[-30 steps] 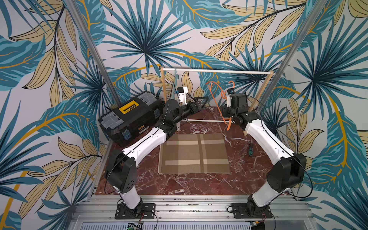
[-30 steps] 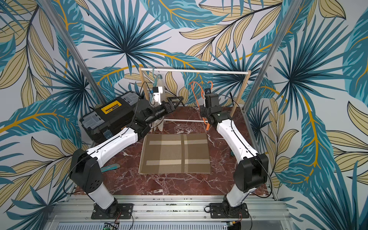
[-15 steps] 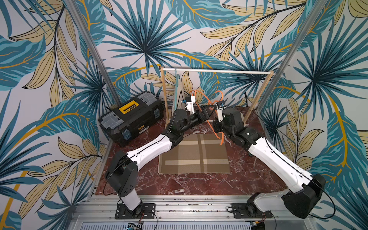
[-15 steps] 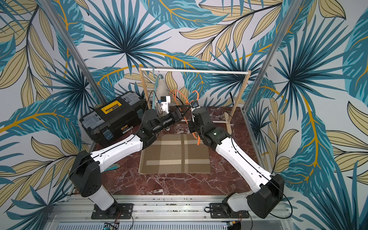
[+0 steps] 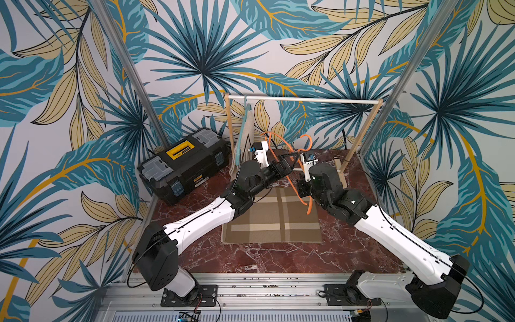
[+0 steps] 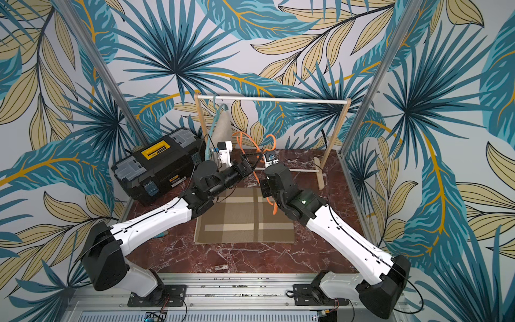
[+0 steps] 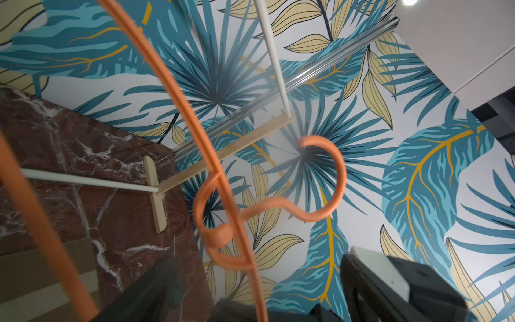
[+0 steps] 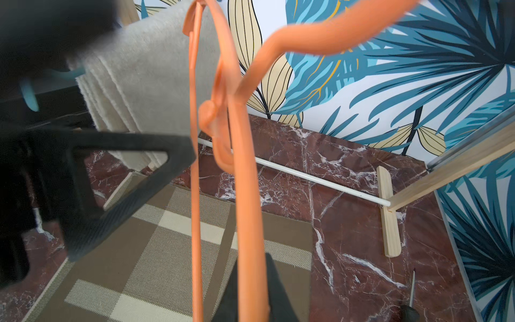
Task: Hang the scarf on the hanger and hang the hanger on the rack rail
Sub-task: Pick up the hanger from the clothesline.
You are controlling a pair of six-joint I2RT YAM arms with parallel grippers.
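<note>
clamping the right tool tight on the orange hanger, on one arm of its frame, lifted clear of the bench. holding the left tool wide apart, straddling the hanger's wire just below the hook; touching or not, cannot tell. leaving the plaid scarf flat at mid-bench, beneath both tools, just short of the wooden rack along the far edge.
</note>
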